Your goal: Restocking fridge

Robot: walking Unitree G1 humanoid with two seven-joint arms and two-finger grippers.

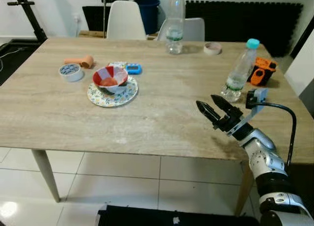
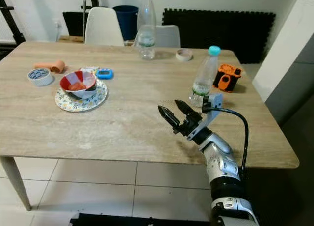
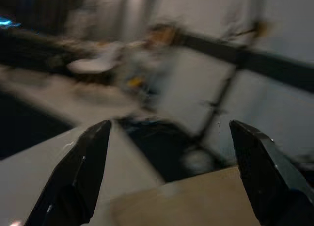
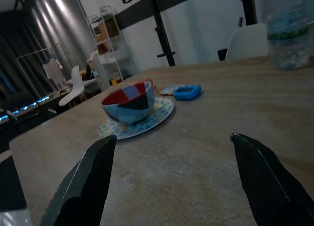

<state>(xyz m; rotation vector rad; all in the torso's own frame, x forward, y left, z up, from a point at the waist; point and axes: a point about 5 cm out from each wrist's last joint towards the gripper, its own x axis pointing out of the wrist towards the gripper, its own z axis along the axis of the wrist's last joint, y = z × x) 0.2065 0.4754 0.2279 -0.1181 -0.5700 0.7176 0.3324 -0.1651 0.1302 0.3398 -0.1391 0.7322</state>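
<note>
The right gripper [image 1: 214,106] hovers just above the bench [image 1: 162,113], near its front edge on the right side, its two long black fingers [image 2: 167,114] spread wide with nothing between them. They point toward the far left, across the pale wood-grain top.

Just beyond the gripper, slightly to the right of it, stands a clear plastic bottle [image 1: 239,71] with a teal cap. It is upright but looks tilted in these views, its long axis running up and slightly away to the right, cap at the top. It has a ribbed body and a pale label band low down. Just beside it to the right lies an orange and black tool [image 1: 262,70]. A second, taller clear bottle [image 1: 174,24] stands upright at the far edge of the bench, with a small roll of tape [image 1: 212,48] to its right.

On the left half sits a red and white bowl [image 1: 110,79] on a round floral paper plate [image 1: 113,94]. Behind it lies a small blue device [image 1: 133,68], and farther left a white tape roll [image 1: 71,71] and an orange cylinder [image 1: 80,61] lying on its side.

Two white chairs [image 1: 125,20] stand past the far edge, with a dark blue bin [image 1: 147,13] behind them.

In the left wrist view the left gripper [image 3: 169,172] also has its fingers wide apart, holding nothing, over a blurred, dim background.
</note>
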